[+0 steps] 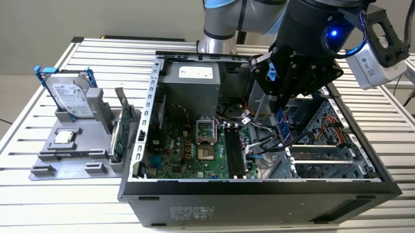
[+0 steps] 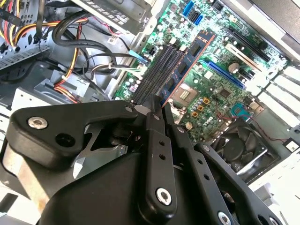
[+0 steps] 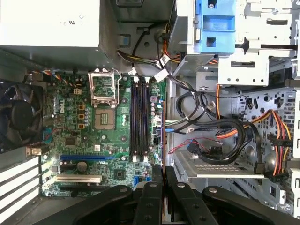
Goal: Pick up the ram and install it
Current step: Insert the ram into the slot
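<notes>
Gripper (image 1: 280,109): black linkage fingers (image 2: 158,140) closed on the ram, seen large in both wrist views; hangs inside the open computer case.
Ram (image 1: 283,127): blue-green stick held upright, edge-on, pointing down out of the fingertips; in the second wrist view (image 2: 187,65) its long face with dark chips runs out from the fingers over the motherboard; in the first wrist view (image 3: 163,140) it shows as a thin edge just beside the memory slots.
Memory slots (image 3: 139,119): black parallel rows on the motherboard, beside the processor socket; ram above and to one side, not seated.
Processor socket (image 3: 104,119): bare, metal frame raised.
Motherboard (image 1: 188,150): green, flat on the case floor.
Cables (image 3: 220,136): black, orange and yellow bundles near the drive cage side.
Computer case (image 1: 259,194): black tower lying on its side, side panel off, on the slatted table (image 1: 65,204).
Grey holder (image 1: 71,155): on the table toward the exterior view's left edge, just beside the case; carries the hard drive (image 1: 68,94) in a blue frame, upright, and the green expansion card (image 1: 120,131) on edge.
</notes>
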